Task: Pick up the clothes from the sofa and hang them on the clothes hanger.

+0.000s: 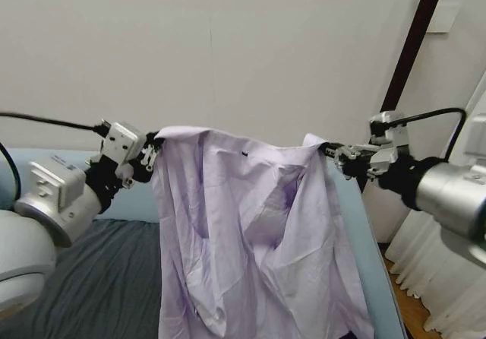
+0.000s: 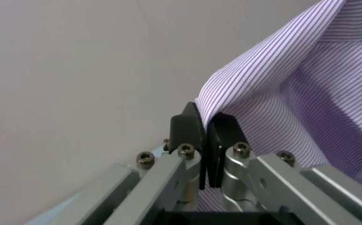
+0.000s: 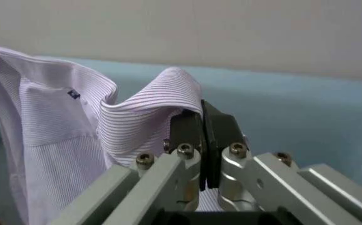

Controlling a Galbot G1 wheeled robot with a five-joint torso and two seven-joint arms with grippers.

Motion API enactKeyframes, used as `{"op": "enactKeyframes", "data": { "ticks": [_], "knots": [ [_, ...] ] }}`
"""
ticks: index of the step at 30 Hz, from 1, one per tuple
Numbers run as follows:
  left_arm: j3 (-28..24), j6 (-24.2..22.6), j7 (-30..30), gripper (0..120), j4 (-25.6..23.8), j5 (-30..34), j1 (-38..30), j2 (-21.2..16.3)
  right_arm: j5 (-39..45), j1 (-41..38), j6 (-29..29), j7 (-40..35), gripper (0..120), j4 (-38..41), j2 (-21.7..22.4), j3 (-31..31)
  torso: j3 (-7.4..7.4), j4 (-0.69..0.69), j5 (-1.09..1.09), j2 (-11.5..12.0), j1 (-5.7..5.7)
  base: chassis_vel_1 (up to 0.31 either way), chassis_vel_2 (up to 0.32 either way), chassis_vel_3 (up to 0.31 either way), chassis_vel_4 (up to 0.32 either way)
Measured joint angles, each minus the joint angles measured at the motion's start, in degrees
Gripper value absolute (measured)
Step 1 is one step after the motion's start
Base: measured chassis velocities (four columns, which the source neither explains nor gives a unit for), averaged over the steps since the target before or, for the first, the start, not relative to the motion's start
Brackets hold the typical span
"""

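Observation:
A lilac pinstriped shirt (image 1: 243,232) hangs spread out in the air between my two arms, in front of a plain wall. My left gripper (image 1: 154,150) is shut on the shirt's left shoulder; the left wrist view has its black pads (image 2: 187,129) pinching the striped cloth (image 2: 293,89). On the other side, my right gripper (image 1: 331,152) is shut on the shirt's right shoulder, and the right wrist view finds the cloth (image 3: 74,131) clamped between its pads (image 3: 186,129). The shirt's lower part drapes down over the sofa below.
A light blue sofa (image 1: 372,255) with a dark grey seat cushion (image 1: 83,278) lies under the shirt. A dark wooden post (image 1: 414,39) leans at the upper right. White curtain folds (image 1: 440,286) and a strip of wooden floor show at the lower right.

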State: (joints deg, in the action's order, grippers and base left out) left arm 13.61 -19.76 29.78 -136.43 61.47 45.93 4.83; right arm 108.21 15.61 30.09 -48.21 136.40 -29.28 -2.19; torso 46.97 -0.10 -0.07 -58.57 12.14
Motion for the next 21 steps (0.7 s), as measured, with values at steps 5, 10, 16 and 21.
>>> {"op": "enactKeyframes", "data": {
  "ticks": [5,10,16,21],
  "knots": [
    [-7.2,0.8,-0.8,0,7.2,-1.8,-0.7,3.8,-10.3,1.2,0.0,3.4,0,-12.4,-12.0,-10.2,0.01,0.10,0.03,0.0,0.01,0.000,0.000,0.000,0.000],
    [-20.5,4.0,-2.7,0,18.1,-5.9,-6.2,12.8,-19.5,3.9,-0.8,6.5,0,-23.3,-21.7,-14.9,0.01,0.02,0.03,0.0,0.01,0.000,0.000,0.000,0.000],
    [-35.0,9.6,-2.9,0,32.1,-10.3,-12.8,27.1,-29.7,6.5,-2.4,12.8,0,-37.2,-28.8,-15.8,0.02,0.03,0.01,0.0,0.02,0.000,0.000,0.000,0.000],
    [-40.6,12.6,-2.7,0,45.7,-14.2,-19.0,41.3,-37.0,9.9,-3.3,15.9,0,-46.0,-28.9,-13.5,0.01,-0.01,0.04,0.0,0.02,0.000,0.000,0.000,0.000]
  ]
}}
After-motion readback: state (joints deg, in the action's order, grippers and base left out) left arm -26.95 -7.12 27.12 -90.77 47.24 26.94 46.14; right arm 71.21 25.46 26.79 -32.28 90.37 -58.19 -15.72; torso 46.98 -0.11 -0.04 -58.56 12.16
